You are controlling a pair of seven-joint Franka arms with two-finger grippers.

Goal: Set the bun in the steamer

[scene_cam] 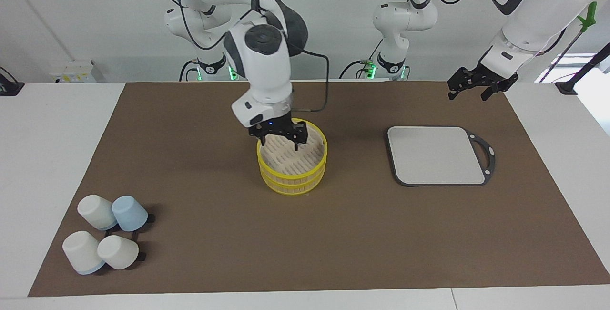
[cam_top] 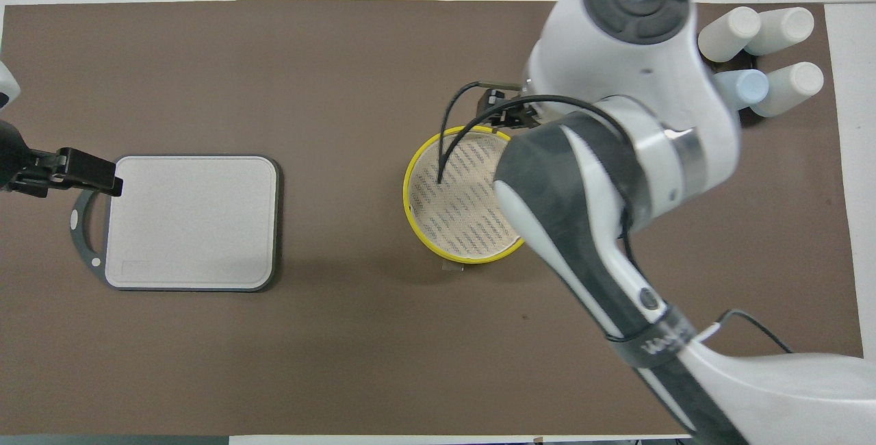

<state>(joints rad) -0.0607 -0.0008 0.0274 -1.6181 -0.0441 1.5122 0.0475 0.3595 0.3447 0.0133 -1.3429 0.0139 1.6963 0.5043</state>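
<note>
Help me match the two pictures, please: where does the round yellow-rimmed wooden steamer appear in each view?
Facing view: the round yellow-rimmed wooden steamer stands at the picture's middle, under the right end effector.
Overhead view: it lies just right of centre, part hidden by the right arm.
Shared landmark: the grey board with the black handle lies beside it toward the left arm's end, at the right in the facing view and at the left in the overhead.

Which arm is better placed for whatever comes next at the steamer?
Right. The right gripper hangs open well above the steamer, toward its rim farther from the robots. The left gripper waits, open, up by the grey board's handle end. No bun shows.
</note>
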